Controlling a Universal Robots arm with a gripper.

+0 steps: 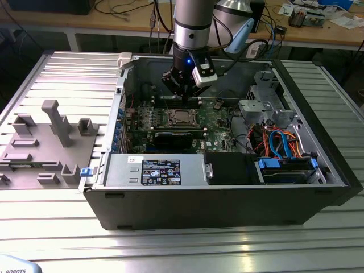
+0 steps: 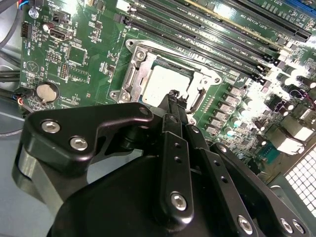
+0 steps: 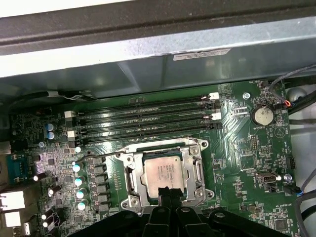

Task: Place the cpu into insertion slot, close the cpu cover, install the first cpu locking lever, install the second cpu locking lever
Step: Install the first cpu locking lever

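— Ribbed metal table (image 1: 51, 68), open computer case (image 1: 227, 187) on it. Where's the cpu (image 3: 165, 173)?

— Seated in the insertion slot (image 3: 129, 183), with the cpu cover (image 3: 196, 170) apparently closed around it, though the frame's edges are hard to read.

— And the pincer (image 3: 167, 190)?

— Just above the chip's near edge in the first wrist view, fingers (image 2: 174, 106) pressed together, pinching nothing. One thin lever (image 3: 98, 154) lies beside the socket.
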